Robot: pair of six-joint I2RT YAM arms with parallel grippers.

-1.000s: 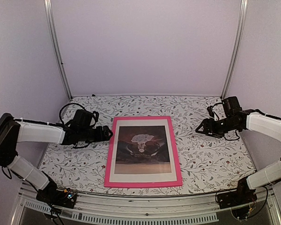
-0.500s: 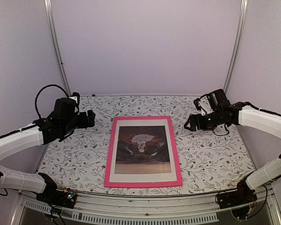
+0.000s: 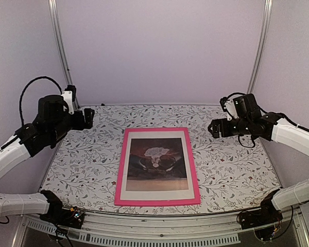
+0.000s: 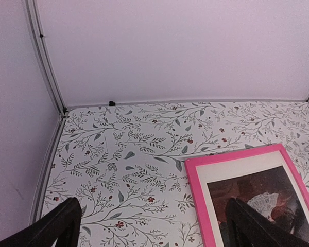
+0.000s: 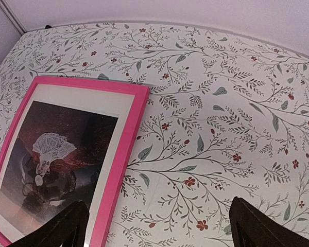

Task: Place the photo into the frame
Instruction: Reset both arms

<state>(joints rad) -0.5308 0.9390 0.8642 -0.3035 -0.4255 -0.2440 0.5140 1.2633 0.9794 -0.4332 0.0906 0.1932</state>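
Finds the photo (image 3: pixel 156 158) lying inside the frame (image 3: pixel 120 170) at the centre of the table (image 3: pixel 226 170), notes left gripper (image 3: pixel 88 118) high at far left and right gripper (image 3: pixel 211 127) high at far right, both spread wide, gripping nothing

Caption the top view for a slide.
Photo sits in the pink frame on a floral table, left gripper and right gripper open.

Leaf-and-flower patterned tabletop (image 3: pixel 226 170), plain pale walls (image 3: pixel 159 51), metal corner posts (image 3: pixel 62 56)
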